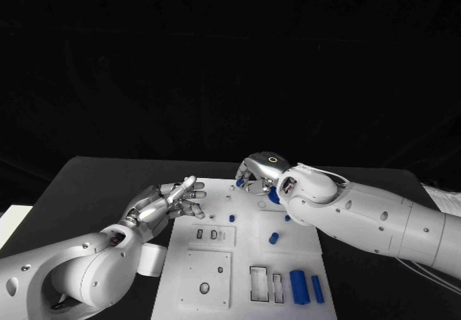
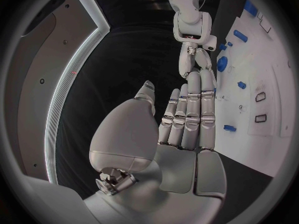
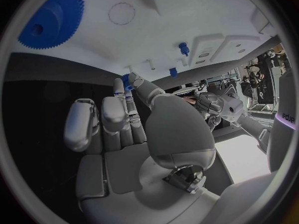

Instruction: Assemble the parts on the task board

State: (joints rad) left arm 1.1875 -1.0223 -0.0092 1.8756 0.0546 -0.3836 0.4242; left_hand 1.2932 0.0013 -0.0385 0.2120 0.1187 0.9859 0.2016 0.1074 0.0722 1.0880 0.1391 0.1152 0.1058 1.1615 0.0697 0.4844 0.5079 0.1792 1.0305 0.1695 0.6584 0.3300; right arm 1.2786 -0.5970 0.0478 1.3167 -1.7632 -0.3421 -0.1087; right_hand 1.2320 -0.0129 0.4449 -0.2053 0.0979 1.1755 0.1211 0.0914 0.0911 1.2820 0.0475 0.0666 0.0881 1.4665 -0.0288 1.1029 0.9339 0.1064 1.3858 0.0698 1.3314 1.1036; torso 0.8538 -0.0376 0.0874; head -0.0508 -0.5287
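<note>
Two hands: both over the far half of the white rectangular task board point(image 1: 206, 267), I log them one at a time.
Right hand point(image 1: 259, 175): at the board's far edge, fingers curled in; a small blue part point(image 3: 127, 79) sits between thumb and fingertips, so I take it as pinched.
Left hand point(image 1: 168, 207): at the board's far left edge, fingers straight and side by side, holding nothing.
Blue toothed gear wheel point(image 3: 51, 16): lying flat on the board just beside the right hand.
Small blue pegs point(image 1: 274, 237): scattered mid-board; one point(image 1: 232, 217) lies left of it, near the left fingertips.
Long blue bars point(image 1: 299, 287): a pair at the near right corner, beside open slots.
Step, my judgement: seating the pinched part at the far edge.
How I would run it: lower slowly, keep the part upright, release only once seated; hold the left hand off the pegs.
Risk: the pinch is small, a twist could drop it.
</note>
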